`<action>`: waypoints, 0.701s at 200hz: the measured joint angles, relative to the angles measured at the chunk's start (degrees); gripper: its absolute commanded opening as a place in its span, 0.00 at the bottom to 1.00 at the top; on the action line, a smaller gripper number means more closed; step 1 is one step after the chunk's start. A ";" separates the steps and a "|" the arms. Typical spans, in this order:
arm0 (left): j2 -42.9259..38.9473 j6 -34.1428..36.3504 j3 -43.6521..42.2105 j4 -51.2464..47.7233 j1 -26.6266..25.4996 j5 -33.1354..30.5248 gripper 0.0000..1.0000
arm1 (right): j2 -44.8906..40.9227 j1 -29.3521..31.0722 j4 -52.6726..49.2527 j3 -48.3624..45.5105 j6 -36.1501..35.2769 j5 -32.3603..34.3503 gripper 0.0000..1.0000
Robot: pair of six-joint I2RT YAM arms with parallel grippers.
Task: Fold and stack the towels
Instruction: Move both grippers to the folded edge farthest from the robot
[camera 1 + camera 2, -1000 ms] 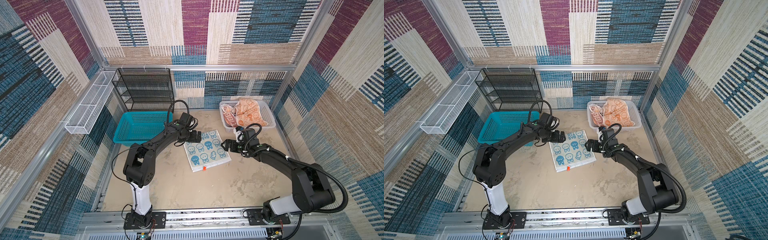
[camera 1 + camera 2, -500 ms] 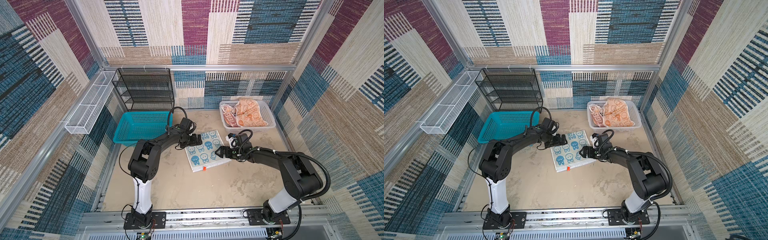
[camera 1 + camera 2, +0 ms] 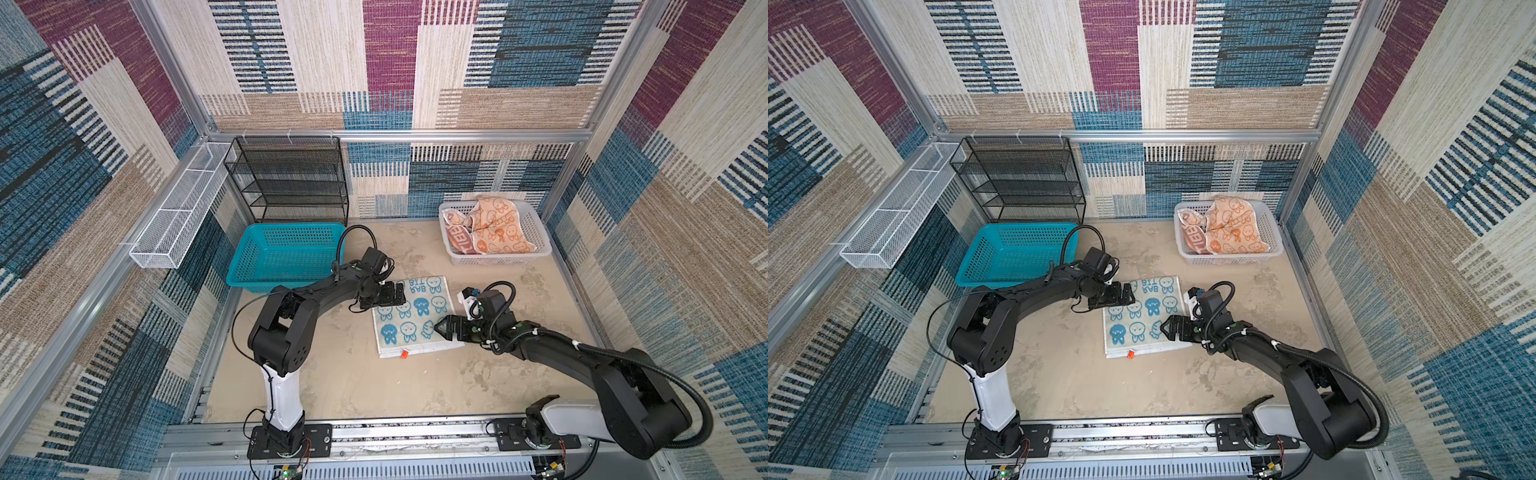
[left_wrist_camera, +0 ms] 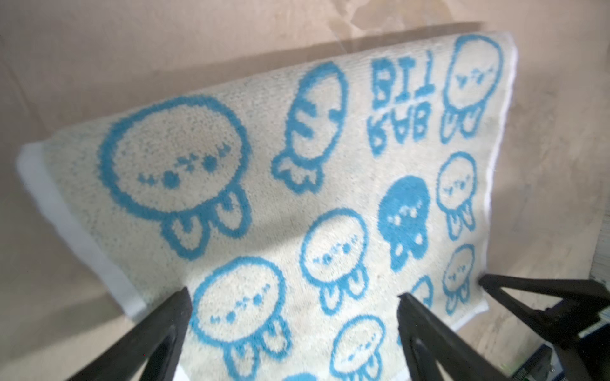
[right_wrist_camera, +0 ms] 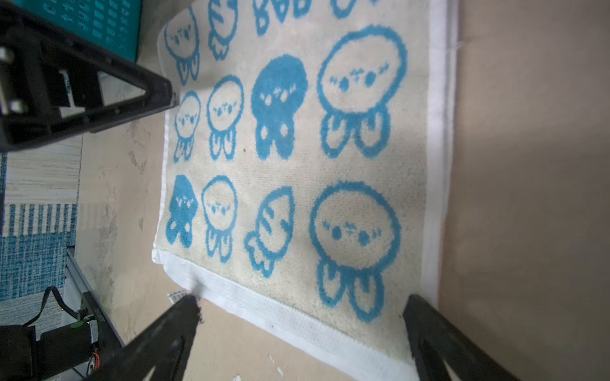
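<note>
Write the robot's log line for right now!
blue rabbit towel: flat on table | left gripper: open, at far-left corner | right gripper: open, at near-right corner

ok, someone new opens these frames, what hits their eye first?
The pale towel with blue rabbit faces, flat mid-table, with the open left gripper at its far-left corner and the open right gripper at its near-right corner. Then the orange towel crumpled in the white basket at the back right.
</note>
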 measured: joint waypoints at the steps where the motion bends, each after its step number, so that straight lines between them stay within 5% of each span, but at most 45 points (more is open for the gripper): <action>1: -0.39 0.00 -0.02 -0.22 -0.04 0.00 1.00 | -0.13 0.00 -0.22 0.24 0.00 0.11 0.99; 42: -5.79 -0.02 4.79 -1.64 0.96 -2.23 1.00 | 6.05 -4.04 -3.39 16.11 -2.78 2.40 0.99; 140: 9.84 -3.19 15.08 0.66 5.18 1.20 1.00 | 35.04 -4.96 1.84 35.41 -4.07 -1.99 0.99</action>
